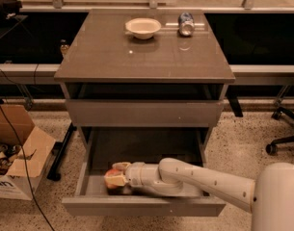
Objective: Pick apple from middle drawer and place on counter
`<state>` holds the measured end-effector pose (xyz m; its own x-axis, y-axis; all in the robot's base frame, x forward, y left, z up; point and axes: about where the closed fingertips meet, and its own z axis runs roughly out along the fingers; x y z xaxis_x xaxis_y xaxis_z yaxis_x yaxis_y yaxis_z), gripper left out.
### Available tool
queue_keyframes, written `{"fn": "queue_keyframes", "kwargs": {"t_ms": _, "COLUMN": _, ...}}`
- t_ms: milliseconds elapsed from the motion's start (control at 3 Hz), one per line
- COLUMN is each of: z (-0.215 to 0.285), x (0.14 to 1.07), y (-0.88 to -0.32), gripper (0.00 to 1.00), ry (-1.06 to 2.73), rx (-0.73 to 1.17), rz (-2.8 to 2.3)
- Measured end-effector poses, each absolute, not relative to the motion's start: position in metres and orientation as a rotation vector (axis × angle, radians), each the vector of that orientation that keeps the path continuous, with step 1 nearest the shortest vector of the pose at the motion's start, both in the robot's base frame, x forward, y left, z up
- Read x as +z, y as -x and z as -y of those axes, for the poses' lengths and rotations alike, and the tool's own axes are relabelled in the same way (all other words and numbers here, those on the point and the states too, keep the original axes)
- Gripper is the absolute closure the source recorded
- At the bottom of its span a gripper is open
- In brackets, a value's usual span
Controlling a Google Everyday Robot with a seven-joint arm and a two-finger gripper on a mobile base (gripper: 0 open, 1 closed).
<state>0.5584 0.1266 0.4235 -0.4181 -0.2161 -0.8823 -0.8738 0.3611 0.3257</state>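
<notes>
Camera view: our hand (116, 176) pinches the apple (112, 182) in the drawer (141, 148), so we judge the grasp made; next, lift it clear onto the surface (146, 57).

Dim warm light (claw (118, 179) in shadowed drawer (141, 146))

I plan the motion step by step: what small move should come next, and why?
Probably lift the pincer slightly, testing that the apple follows: it sits at the apple, low in the middle drawer, and the counter lies above.
</notes>
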Motion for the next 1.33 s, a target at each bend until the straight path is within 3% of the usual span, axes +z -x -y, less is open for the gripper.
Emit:
{"fn": "queue_keyframes", "kwargs": {"t_ms": 667, "z": -0.049, "x": 0.515, "y": -0.552, "gripper": 1.00, "ry": 0.861, "rx": 0.882, "rz": -1.819}}
{"fn": "queue_keyframes", "kwargs": {"t_ms": 1333, "z": -0.010, "x": 0.583, "y": -0.550, "gripper": 1.00, "ry": 0.826, "rx": 0.829, "rz": -1.739}}
